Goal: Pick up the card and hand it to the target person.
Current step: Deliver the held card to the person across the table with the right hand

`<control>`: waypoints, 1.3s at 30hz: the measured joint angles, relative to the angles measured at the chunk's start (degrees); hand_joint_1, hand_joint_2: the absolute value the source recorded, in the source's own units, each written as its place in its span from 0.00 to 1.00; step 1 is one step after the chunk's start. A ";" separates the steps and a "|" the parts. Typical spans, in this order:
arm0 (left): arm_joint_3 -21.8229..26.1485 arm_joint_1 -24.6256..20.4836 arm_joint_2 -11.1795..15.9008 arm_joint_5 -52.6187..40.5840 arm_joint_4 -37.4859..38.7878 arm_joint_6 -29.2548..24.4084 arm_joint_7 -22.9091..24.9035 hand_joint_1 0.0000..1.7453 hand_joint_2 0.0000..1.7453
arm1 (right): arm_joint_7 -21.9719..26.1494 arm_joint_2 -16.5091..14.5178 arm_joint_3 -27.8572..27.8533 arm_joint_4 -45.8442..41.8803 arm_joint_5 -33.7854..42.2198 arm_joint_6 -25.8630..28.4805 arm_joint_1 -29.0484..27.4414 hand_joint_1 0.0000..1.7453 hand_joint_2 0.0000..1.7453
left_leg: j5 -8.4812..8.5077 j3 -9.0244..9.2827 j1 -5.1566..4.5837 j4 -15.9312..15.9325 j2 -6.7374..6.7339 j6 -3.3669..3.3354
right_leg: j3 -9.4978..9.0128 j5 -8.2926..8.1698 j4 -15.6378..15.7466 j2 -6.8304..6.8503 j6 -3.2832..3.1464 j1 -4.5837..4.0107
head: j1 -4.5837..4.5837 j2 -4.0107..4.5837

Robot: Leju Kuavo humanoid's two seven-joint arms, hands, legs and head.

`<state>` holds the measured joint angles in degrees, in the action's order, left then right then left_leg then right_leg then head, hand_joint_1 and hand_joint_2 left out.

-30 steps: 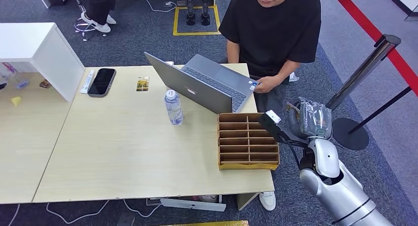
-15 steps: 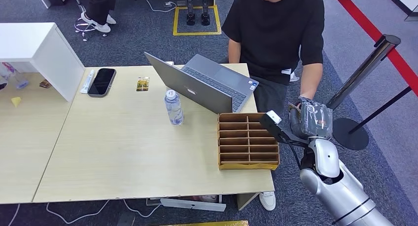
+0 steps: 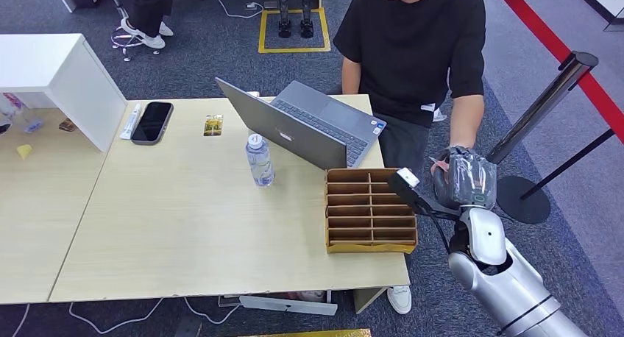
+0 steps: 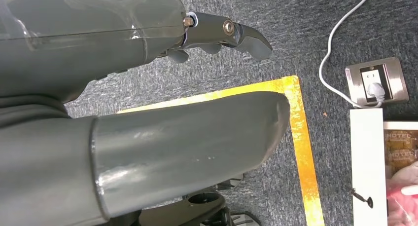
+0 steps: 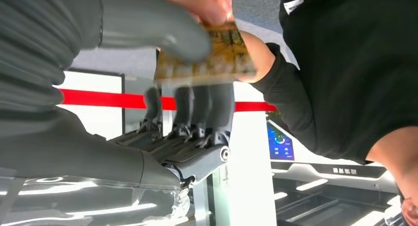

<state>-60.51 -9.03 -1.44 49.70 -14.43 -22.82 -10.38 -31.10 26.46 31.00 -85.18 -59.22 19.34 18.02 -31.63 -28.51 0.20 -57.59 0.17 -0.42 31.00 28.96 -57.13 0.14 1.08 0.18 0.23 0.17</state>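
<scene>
We are seeing a yellow-brown patterned card (image 5: pixel 207 56), blurred, its print unreadable. It is sitting between the thumb and fingers (image 5: pixel 204 105) of the right hand (image 3: pixel 462 179), which is pinching it beside the table (image 3: pixel 184 226), while the person's hand (image 5: pixel 199 4) is touching its far edge. The left hand (image 4: pixel 148 137) is hanging slack, grasping nothing.
</scene>
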 joint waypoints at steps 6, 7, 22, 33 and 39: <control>0.01 0.00 0.01 -0.01 0.00 -0.02 0.01 0.00 0.00 | -0.60 0.31 0.10 1.10 -3.87 -4.53 -0.54 0.00 1.00 | 0.00 0.00 0.00 0.00 0.00 0.00 | 0.00 0.00 0.00 0.00 0.00 0.00 | -0.01 0.00; 0.01 0.00 0.02 -0.04 0.00 -0.02 0.01 0.00 0.00 | -0.65 0.37 0.12 1.37 -4.00 -5.23 -0.72 0.00 1.00 | 0.00 0.00 0.00 0.00 0.00 0.00 | 0.00 0.00 0.00 0.00 0.00 0.00 | -0.01 0.00; 0.01 0.00 0.04 -0.68 -0.01 -0.02 0.19 0.00 0.00 | -3.27 0.59 0.20 2.57 -9.28 -2.99 -2.16 0.00 1.00 | 0.00 0.01 0.00 0.00 0.00 0.00 | 0.00 0.00 0.00 -0.01 0.00 0.00 | -0.01 0.00; 0.03 0.04 0.04 -0.84 0.00 -0.46 -0.04 0.00 0.00 | -3.72 -0.62 -2.68 -2.61 -7.74 13.06 -4.21 0.00 1.00 | 0.00 0.00 0.00 0.00 0.00 0.00 | -0.01 0.00 0.00 0.00 0.00 0.00 | -0.01 0.00; 0.03 0.46 0.04 0.08 0.01 -0.99 -1.03 0.00 0.00 | -0.33 -2.66 -3.44 -6.21 1.71 18.97 -5.50 0.00 1.00 | 0.00 0.00 0.00 0.00 0.00 0.00 | -0.01 0.00 -0.01 0.00 0.00 0.00 | -0.01 0.00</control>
<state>-60.48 -8.57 -1.40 49.78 -14.43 -23.81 -11.41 -31.43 23.80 27.56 -91.39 -57.51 38.31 12.52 -31.63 -28.51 0.21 -57.59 0.17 -0.42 30.99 28.96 -57.14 0.14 1.08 0.18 0.23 0.17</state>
